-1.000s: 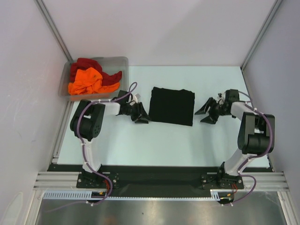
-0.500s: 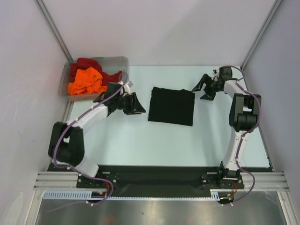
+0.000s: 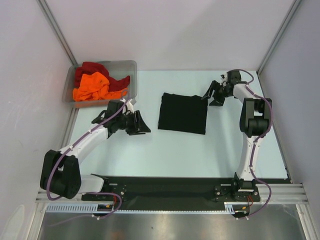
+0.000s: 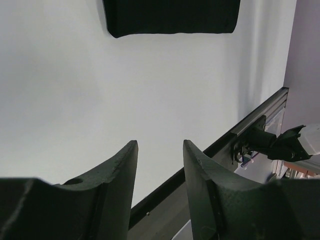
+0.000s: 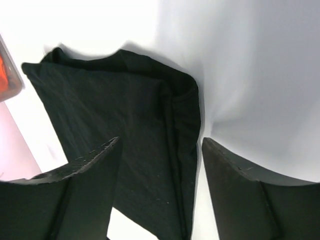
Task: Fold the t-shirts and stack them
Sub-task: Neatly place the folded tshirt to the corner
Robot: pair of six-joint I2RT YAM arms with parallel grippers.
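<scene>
Your left gripper (image 3: pixel 142 124), spread and empty, sits just left of the folded black t-shirt (image 3: pixel 183 113) on the table (image 3: pixel 150 150). Your right gripper (image 3: pixel 210 99), also spread, hovers at the shirt's far right corner. The orange t-shirt (image 3: pixel 91 86) and dark red t-shirt (image 3: pixel 92 68) lie bunched in the bin (image 3: pixel 131 65).

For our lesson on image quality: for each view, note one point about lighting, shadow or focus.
Top external: even light, all sharp. Left wrist: left gripper dark, slightly soft. Right wrist: table glares white top left; black t-shirt casts a soft shadow rightward.
</scene>
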